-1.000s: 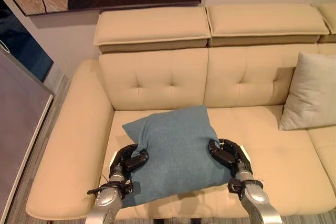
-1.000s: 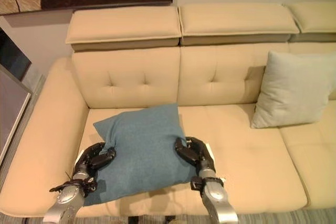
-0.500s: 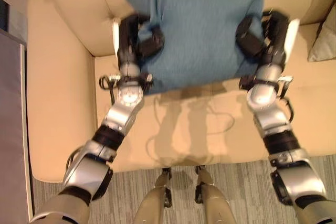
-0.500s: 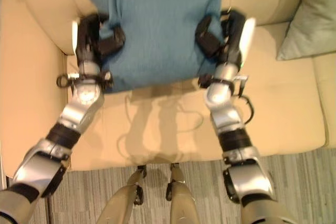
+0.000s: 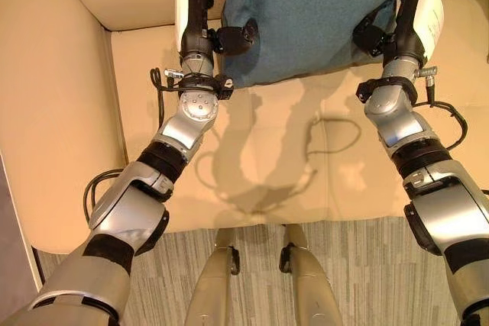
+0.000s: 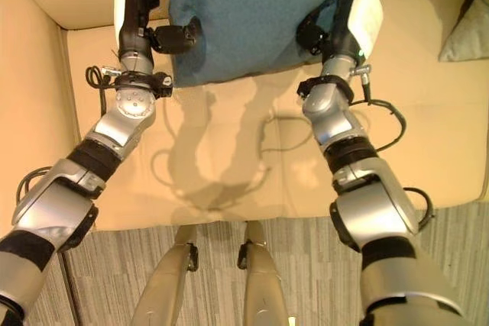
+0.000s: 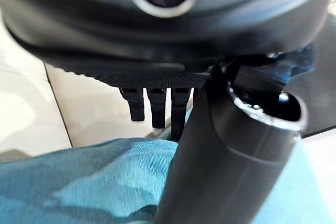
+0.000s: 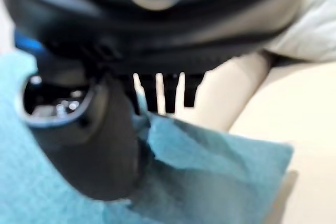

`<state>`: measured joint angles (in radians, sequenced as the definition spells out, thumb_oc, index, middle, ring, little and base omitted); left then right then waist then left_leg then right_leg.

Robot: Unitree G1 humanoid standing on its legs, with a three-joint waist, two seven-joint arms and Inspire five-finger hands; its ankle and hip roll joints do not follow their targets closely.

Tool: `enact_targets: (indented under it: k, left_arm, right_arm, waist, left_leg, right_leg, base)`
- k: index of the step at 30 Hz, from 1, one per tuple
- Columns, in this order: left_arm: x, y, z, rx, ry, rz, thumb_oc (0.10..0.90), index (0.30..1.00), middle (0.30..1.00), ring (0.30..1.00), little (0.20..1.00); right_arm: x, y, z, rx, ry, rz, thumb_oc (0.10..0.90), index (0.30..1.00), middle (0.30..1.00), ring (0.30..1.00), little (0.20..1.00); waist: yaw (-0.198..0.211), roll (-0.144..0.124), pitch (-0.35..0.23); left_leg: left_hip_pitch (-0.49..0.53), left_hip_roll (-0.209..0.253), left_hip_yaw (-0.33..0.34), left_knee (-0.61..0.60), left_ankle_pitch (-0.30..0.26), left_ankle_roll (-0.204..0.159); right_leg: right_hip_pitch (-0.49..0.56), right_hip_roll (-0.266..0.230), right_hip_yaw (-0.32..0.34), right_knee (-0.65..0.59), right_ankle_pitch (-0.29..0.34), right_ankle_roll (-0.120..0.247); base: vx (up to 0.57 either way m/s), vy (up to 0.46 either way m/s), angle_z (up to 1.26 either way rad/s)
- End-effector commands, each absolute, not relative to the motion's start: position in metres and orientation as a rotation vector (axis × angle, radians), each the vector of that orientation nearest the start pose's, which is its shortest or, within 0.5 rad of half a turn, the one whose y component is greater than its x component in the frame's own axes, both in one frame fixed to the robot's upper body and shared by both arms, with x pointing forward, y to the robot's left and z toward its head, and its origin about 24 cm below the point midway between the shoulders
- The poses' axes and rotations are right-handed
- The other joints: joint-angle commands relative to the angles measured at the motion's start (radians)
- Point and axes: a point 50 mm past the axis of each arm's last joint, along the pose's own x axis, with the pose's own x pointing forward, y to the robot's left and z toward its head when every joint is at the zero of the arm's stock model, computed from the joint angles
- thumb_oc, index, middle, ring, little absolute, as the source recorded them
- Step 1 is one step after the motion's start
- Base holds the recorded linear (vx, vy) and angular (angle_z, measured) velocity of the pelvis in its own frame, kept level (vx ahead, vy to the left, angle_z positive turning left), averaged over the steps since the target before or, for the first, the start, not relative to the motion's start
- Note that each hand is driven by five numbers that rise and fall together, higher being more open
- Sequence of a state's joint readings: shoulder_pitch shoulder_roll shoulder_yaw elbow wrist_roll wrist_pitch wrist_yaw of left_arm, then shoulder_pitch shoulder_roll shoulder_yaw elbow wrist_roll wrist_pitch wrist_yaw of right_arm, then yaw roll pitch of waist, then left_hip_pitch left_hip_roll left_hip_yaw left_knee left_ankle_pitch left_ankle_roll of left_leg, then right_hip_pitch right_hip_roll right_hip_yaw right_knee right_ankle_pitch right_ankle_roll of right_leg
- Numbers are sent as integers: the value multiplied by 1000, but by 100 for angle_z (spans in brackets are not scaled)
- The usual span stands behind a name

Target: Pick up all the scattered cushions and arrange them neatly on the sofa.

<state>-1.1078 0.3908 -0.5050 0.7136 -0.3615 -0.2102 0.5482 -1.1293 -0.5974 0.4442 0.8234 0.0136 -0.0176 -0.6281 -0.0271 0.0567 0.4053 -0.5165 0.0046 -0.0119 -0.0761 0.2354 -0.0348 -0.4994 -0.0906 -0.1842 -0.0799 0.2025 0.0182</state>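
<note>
A blue cushion (image 5: 313, 13) hangs above the beige sofa seat (image 5: 275, 158), being let go at its two side edges close to the backrest. My left hand (image 5: 202, 13) is opening at its left edge, thumb in front and fingers curled behind the cloth. My right hand (image 5: 405, 20) is opening at the right edge the same way. In the left wrist view the thumb presses into the blue cushion (image 7: 79, 182). In the right wrist view a corner of the blue cushion (image 8: 210, 166) folds under the thumb. A pale grey cushion (image 6: 470, 32) leans at the sofa's right.
The sofa's left armrest (image 5: 46, 112) runs down the left side. Grey striped carpet (image 5: 367, 280) lies in front of the seat's front edge. The seat below the raised cushion is bare.
Both hands have lifted the blue cushion off the seat and carried it towards the backrest. The camera has tilted down, so the arms and the floor now show.
</note>
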Motion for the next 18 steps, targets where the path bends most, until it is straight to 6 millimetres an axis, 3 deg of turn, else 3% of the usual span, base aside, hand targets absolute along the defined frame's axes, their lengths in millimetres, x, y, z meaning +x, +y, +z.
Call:
enact_targets:
  k: [1, 3, 5, 8, 12, 14, 16, 17, 18]
  left_arm:
    - [387, 114, 275, 182, -704, 140, 800, 900, 900, 900, 900]
    - [386, 129, 260, 189, -668, 163, 800, 900, 900, 900, 900]
    - [378, 161, 221, 199, -575, 194, 800, 900, 900, 900, 900]
    - [362, 191, 182, 205, -486, 228, 800, 900, 900, 900, 900]
    - [337, 222, 131, 218, -337, 248, 800, 900, 900, 900, 900]
    - [307, 241, 85, 216, -191, 253, 800, 900, 900, 900, 900]
    - [300, 245, 77, 220, -162, 255, 800, 900, 900, 900, 900]
    - [276, 256, 49, 204, -60, 269, 800, 900, 900, 900, 900]
    - [275, 256, 49, 204, -58, 268, 800, 900, 900, 900, 900]
  right_arm:
    - [386, -168, 300, -624, -777, -408, 800, 900, 900, 900, 900]
    - [384, -182, 285, -620, -734, -410, 800, 900, 900, 900, 900]
    - [374, -217, 241, -611, -604, -411, 800, 900, 900, 900, 900]
    - [355, -249, 196, -620, -474, -414, 800, 900, 900, 900, 900]
    - [327, -277, 142, -657, -299, -404, 800, 900, 900, 900, 900]
    - [299, -295, 99, -628, -141, -371, 800, 900, 900, 900, 900]
    - [294, -297, 93, -617, -114, -362, 800, 900, 900, 900, 900]
    - [274, -302, 68, -598, -18, -328, 800, 900, 900, 900, 900]
    - [274, -302, 67, -598, -16, -327, 800, 900, 900, 900, 900]
  waist:
    - [10, -16, -130]
    - [11, -19, -130]
    - [13, -20, -145]
    - [13, -26, -172]
    - [15, -38, -197]
    - [17, -48, -212]
    - [17, -49, -218]
    - [22, -53, -232]
    - [21, -53, -231]
  left_leg:
    - [45, 17, 9, 10, -111, -47]
    - [57, 17, 9, 8, -111, -50]
    - [93, 21, 9, 2, -117, -53]
    - [131, 22, 12, -4, -126, -54]
    - [189, 27, 18, -4, -140, -53]
    - [262, 29, 17, -2, -154, -51]
    - [270, 28, 17, -4, -152, -50]
    - [313, 32, 15, -4, -156, -51]
    - [315, 32, 15, -5, -156, -52]
  right_leg:
    - [-3, -45, 9, 149, -168, 111]
    - [13, -44, 5, 142, -168, 111]
    - [58, -43, -5, 125, -170, 109]
    - [111, -42, -12, 106, -172, 109]
    - [182, -39, -19, 94, -181, 108]
    - [270, -33, -32, 86, -201, 108]
    - [284, -32, -36, 83, -201, 108]
    - [334, -26, -51, 79, -215, 107]
    - [336, -26, -51, 78, -215, 107]
  base:
    - [0, 0, 0]
    - [-3, -15, 1]
    - [39, -39, 8]
    - [65, -24, 12]
    - [79, -40, 7]
    - [132, -72, 6]
    - [70, -64, 10]
    - [69, -80, 17]
    - [48, -91, 20]
